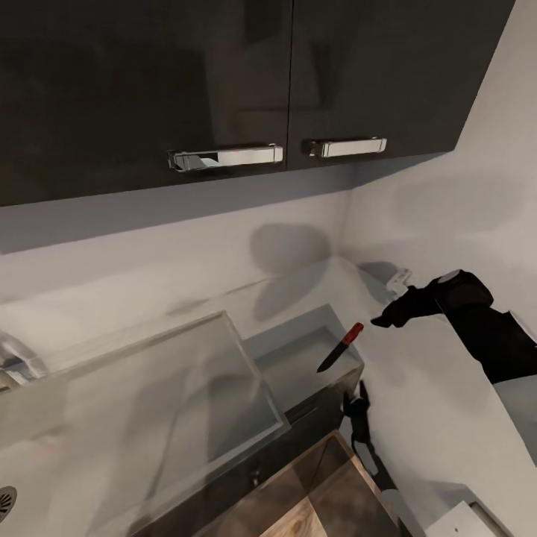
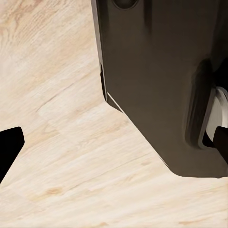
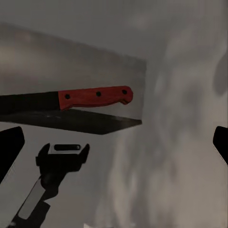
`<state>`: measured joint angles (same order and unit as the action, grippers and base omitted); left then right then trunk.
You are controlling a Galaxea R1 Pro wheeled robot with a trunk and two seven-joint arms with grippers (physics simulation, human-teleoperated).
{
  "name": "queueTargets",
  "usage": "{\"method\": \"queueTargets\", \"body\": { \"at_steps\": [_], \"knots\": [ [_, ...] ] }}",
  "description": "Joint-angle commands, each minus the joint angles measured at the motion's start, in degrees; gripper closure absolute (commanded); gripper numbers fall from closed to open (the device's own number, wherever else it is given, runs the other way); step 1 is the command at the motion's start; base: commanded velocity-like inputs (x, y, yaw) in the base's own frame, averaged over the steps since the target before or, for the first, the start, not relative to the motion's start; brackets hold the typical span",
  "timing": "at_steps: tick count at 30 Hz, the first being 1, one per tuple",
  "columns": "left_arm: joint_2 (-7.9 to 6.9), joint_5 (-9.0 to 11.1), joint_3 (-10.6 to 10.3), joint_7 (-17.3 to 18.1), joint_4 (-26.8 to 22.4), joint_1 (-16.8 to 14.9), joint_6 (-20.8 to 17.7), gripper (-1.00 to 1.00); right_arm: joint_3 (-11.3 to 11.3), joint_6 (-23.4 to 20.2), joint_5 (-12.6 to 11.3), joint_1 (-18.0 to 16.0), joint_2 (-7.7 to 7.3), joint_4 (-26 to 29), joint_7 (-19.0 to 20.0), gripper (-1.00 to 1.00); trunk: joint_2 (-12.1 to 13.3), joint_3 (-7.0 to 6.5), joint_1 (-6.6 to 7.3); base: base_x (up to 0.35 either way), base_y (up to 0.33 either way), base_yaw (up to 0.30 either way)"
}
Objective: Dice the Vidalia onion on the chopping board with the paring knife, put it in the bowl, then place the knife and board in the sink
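Note:
The paring knife (image 1: 341, 347), dark blade and red handle, lies over the grey steel end of the sink (image 1: 298, 365) beside the corner wall. I cannot tell if it rests there or hangs just above. My right gripper (image 1: 382, 321) is a short way to its right, apart from it. In the right wrist view the knife (image 3: 92, 97) sits beyond the open right gripper (image 3: 114, 147), with nothing between the fingertips (image 3: 9, 152). My left gripper (image 2: 114, 142) is open over the wooden floor. The onion, chopping board and bowl are out of view.
Dark wall cabinets with chrome handles (image 1: 224, 156) hang overhead. A round drain (image 1: 4, 500) shows at the lower left of the glossy countertop (image 1: 134, 418). A black arm part (image 1: 358, 418) hangs below the knife. The robot's dark base (image 2: 161, 80) stands on pale wooden floor (image 2: 57, 95).

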<state>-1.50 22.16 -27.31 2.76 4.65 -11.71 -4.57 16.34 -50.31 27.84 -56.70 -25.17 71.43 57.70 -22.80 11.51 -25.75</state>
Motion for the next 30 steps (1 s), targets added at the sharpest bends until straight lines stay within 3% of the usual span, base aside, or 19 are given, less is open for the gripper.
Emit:
{"method": "queueTargets", "body": {
  "at_steps": [1, 30],
  "knots": [
    [0.01, 0.6, -0.5, 0.3, 0.1, -0.1, -0.1, -1.00, 0.1, -0.1, 0.6, -0.1, -0.04, 0.2, 0.6, -1.00, -0.1, 0.11, -0.03, 0.000, 0.000, 0.000],
    [0.01, 0.6, -0.4, 0.3, 0.1, -0.1, -0.1, -1.00, 0.0, -0.2, 0.9, -0.1, -0.14, 0.8, 0.7, -1.00, -0.1, 0.11, -0.03, 0.049, 0.000, 0.000]
  ]
}}
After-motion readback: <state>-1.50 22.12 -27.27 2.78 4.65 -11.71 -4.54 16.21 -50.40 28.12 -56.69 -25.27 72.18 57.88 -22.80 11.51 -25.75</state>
